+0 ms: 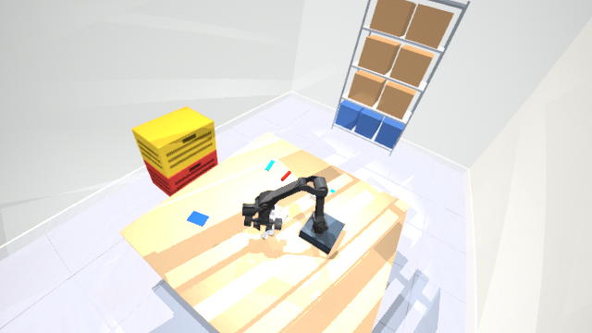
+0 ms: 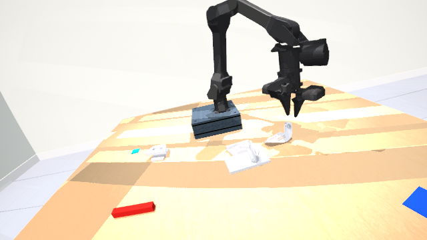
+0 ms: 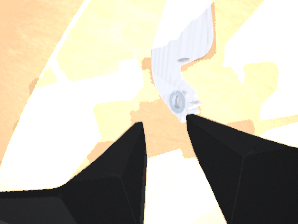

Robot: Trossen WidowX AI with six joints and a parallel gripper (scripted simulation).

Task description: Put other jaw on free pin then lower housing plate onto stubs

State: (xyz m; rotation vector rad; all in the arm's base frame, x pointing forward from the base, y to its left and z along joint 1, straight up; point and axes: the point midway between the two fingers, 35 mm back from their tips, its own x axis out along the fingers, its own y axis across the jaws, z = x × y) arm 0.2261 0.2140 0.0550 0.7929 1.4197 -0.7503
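Observation:
The loose white jaw (image 1: 267, 235) (image 2: 287, 132) (image 3: 167, 70) lies on the table, its geared end with the round hole raised in the exterior view. My gripper (image 2: 291, 116) (image 3: 165, 125) is above it, empty, its fingers partly apart and pointing down. In the wrist view the geared end is just beyond the right fingertip, not between the fingers. The white base (image 2: 236, 169) lies beside the loose jaw, nearer the arm's base side, with the other jaw (image 2: 252, 154) on it. The pins are too small to tell. The white housing plate (image 2: 159, 151) is apart, at the left in the exterior view.
The arm's dark base block (image 1: 324, 236) (image 2: 217, 125) stands behind the white parts. A red bar (image 1: 286, 176) (image 2: 133, 209), a blue square (image 1: 198, 218) (image 2: 418, 202), a cyan bar (image 1: 269, 165) and a small cyan piece (image 1: 332, 191) (image 2: 135, 151) lie on the table.

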